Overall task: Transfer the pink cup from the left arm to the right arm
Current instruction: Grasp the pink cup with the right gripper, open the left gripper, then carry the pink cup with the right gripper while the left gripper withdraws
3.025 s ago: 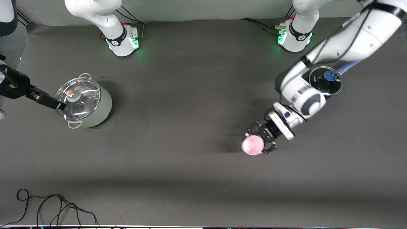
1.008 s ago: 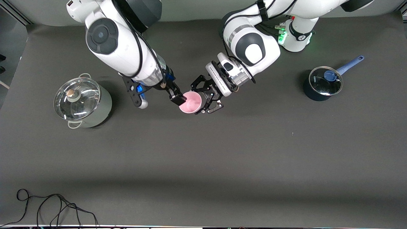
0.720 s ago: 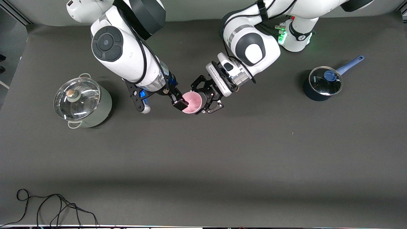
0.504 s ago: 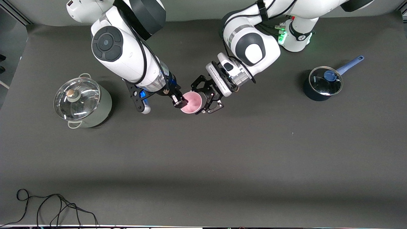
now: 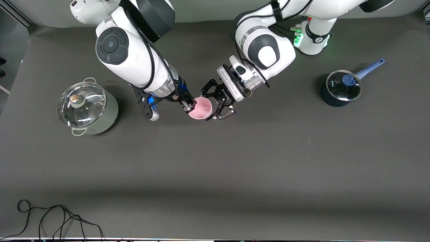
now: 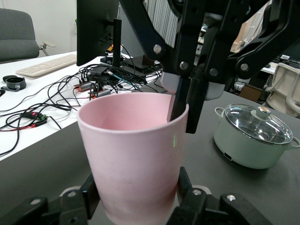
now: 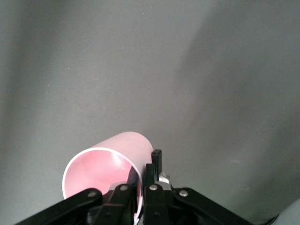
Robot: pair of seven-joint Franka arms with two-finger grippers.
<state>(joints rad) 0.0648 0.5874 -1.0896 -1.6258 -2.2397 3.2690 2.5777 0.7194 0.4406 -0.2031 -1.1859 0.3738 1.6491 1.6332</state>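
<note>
1. I am holding the pink cup [image 5: 201, 108] up in the air over the middle of the table [image 5: 215, 161], between my 2 grippers, with its mouth facing upward.
2. My left gripper [image 5: 219, 104] is hugging the cup's body: its skeletal fingers [image 6: 89, 194] are pressing against both sides of the wall low down, as the left wrist view is showing.
3. My right gripper [image 5: 190, 106] is pinching the cup's rim, 1 straight finger [image 7: 156, 161] sitting outside the wall and the other inside the mouth (the right wrist view is showing this most plainly).
4. So both of my grippers are gripping the cup at once, the right at the rim and the left on the body.
5. A pale green pot [image 5: 88, 107] with a glass lid is standing toward the right arm's end of the table, well apart from the cup.
6. A small dark saucepan [image 5: 341, 87] with a blue handle is standing toward the left arm's end.
7. A black cable [image 5: 57, 220] is lying at the table edge nearest the front camera.
</note>
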